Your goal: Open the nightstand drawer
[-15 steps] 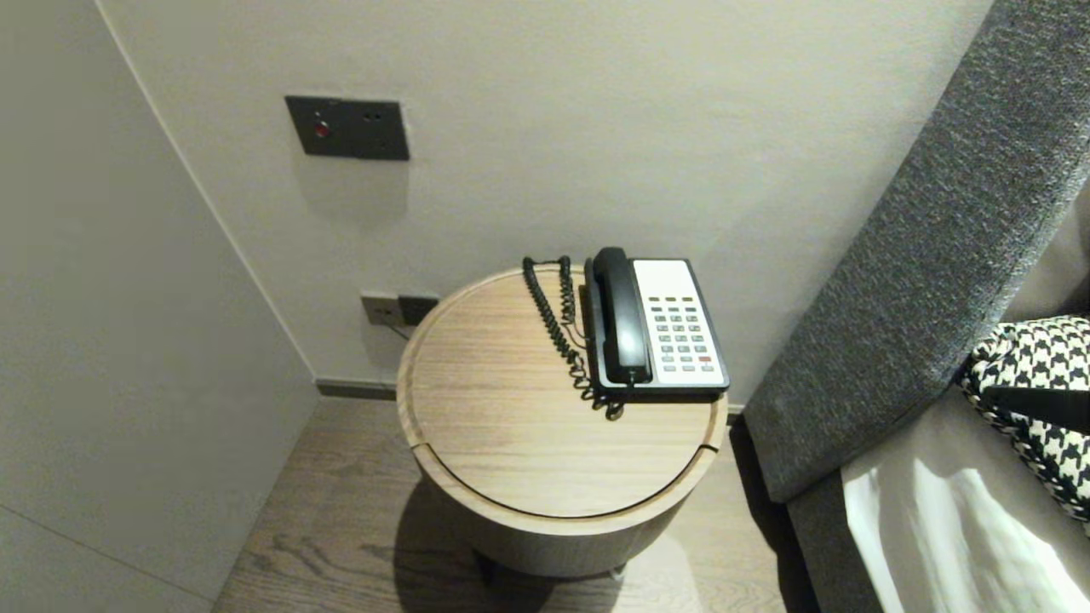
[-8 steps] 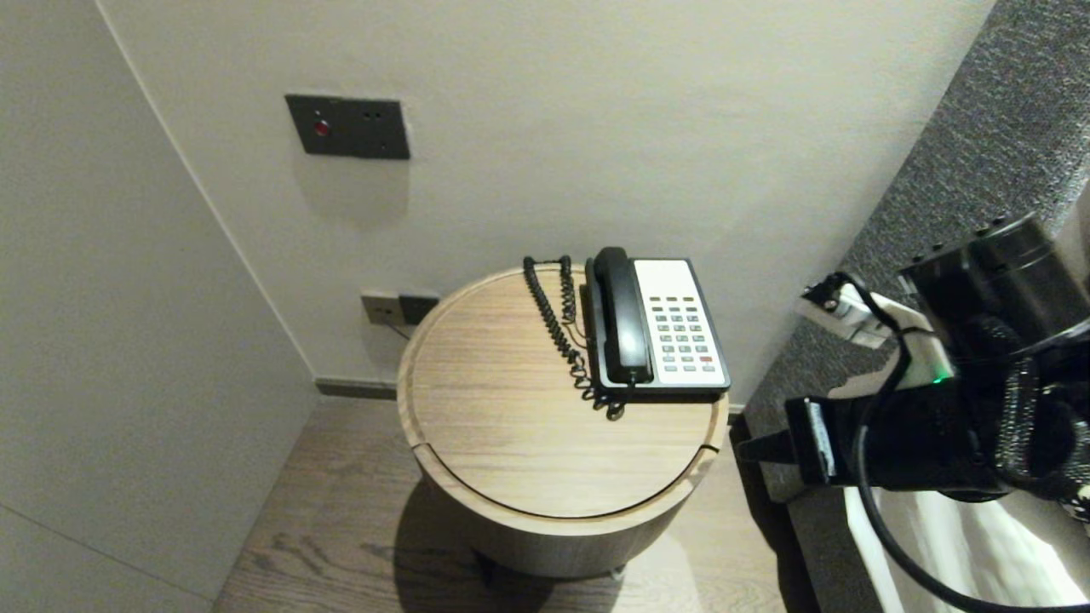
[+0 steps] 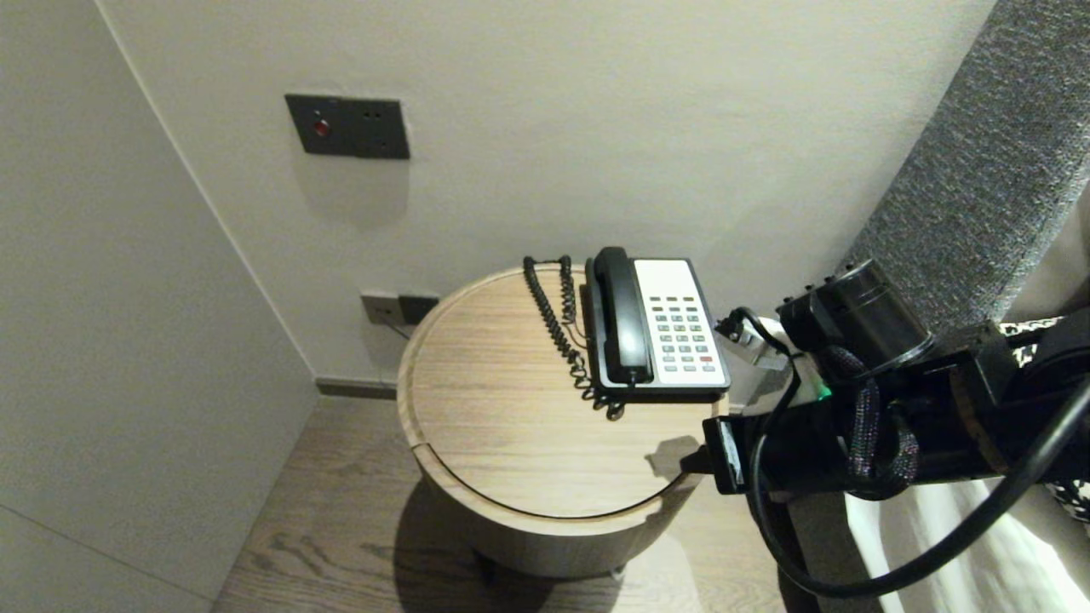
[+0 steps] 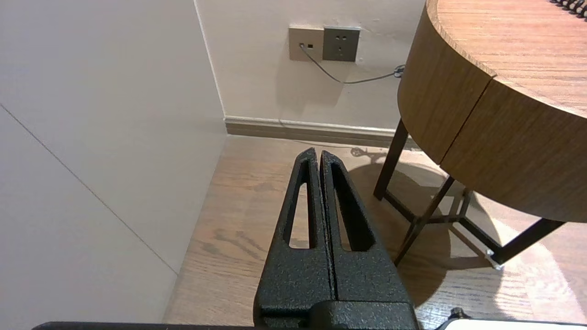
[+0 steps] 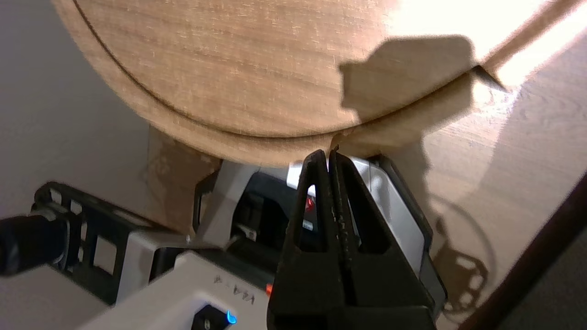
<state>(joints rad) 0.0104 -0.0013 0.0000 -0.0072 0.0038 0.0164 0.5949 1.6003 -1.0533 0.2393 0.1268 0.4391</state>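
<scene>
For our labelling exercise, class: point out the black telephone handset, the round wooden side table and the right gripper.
black telephone handset (image 3: 623, 317), head view, middle of its grip.
round wooden side table (image 3: 511, 434), head view, bare top.
right gripper (image 5: 328, 156), right wrist view, between its shut fingertips.

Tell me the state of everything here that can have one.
Handset: resting on the phone base.
Coiled cord: slack on the round table.
Right gripper: shut, empty, by the table's rim.
Left gripper: shut, empty, low beside the table.
Wall socket: one cable plugged in.
</scene>
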